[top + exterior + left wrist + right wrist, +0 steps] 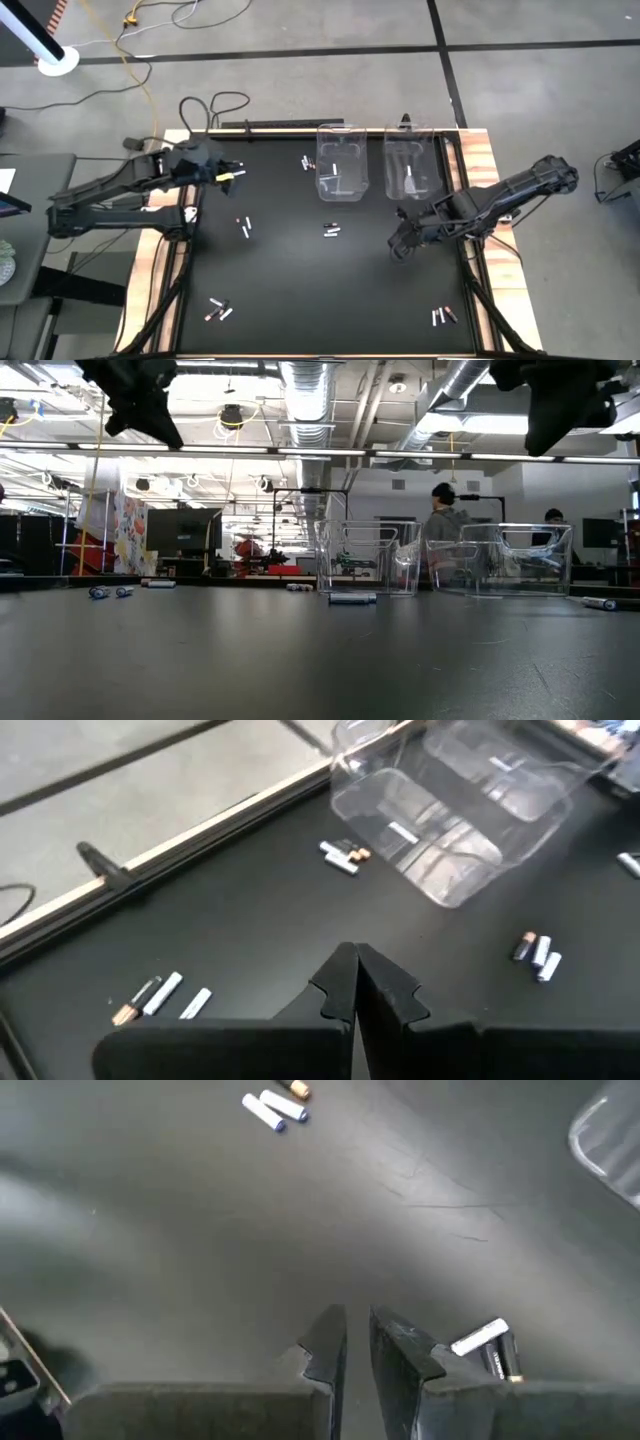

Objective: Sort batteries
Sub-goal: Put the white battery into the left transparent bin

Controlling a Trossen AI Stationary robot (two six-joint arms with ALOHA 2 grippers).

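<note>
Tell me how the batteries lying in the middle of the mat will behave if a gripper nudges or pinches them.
The batteries are slim cylinders lying on their sides, so a nudge would probably roll them across the smooth black mat. They look rigid and probably light. Being so thin and low, they may slip from a poorly centred pinch.

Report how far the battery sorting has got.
Done: a few batteries already lie in the two clear bins. In hand: nothing; the left gripper is shut and empty, the right gripper holds nothing. Left: loose batteries scattered in clusters across the black mat.
</note>
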